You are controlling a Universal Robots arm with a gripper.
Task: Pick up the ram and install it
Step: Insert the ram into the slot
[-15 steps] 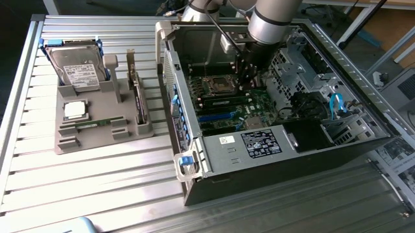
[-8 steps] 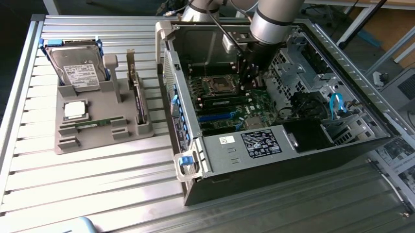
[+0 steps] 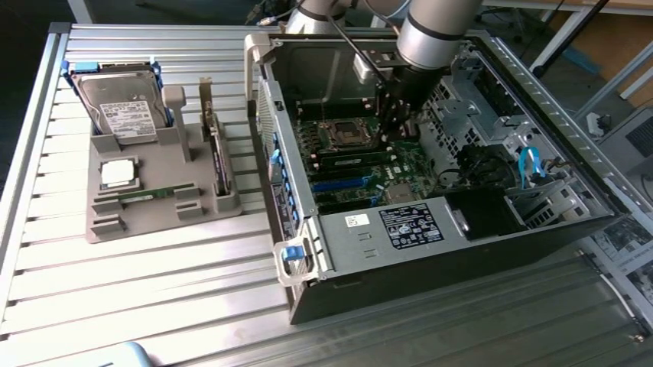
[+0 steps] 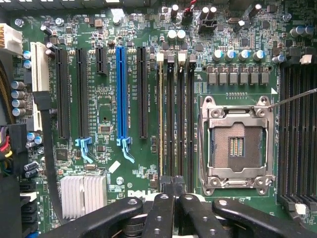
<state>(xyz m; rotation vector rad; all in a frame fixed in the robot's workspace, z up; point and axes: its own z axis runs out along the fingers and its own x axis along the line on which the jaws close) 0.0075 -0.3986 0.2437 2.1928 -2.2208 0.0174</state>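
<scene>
Obs.: gripper [image 4: 172,186] is down inside the open computer case [image 3: 306,252], over the motherboard [image 4: 104,106]. The jaws are closed, fingertips together, with nothing visibly clamped between them.

The ram [image 4: 160,119] stands on edge in the memory slot nearest the expansion slots, showing as a thin yellow-green line. Its long axis runs along the slot, parallel to the blue slot [image 4: 120,94] and to the three empty black memory slots [image 4: 181,119] next to it, which lie between it and the processor socket [image 4: 237,144]. One end points at the gripper, the other away from it.

Relative to the jaws: the closed fingertips sit over the gripper-side end of the slot bank, just beside the ram's near end. I cannot tell whether they touch it.

Exterior view, left: a grey holder [image 3: 102,229] on the table carries a hard drive [image 3: 121,103], a square silver chip [image 3: 118,173] and a short green strip [image 3: 143,196].
</scene>
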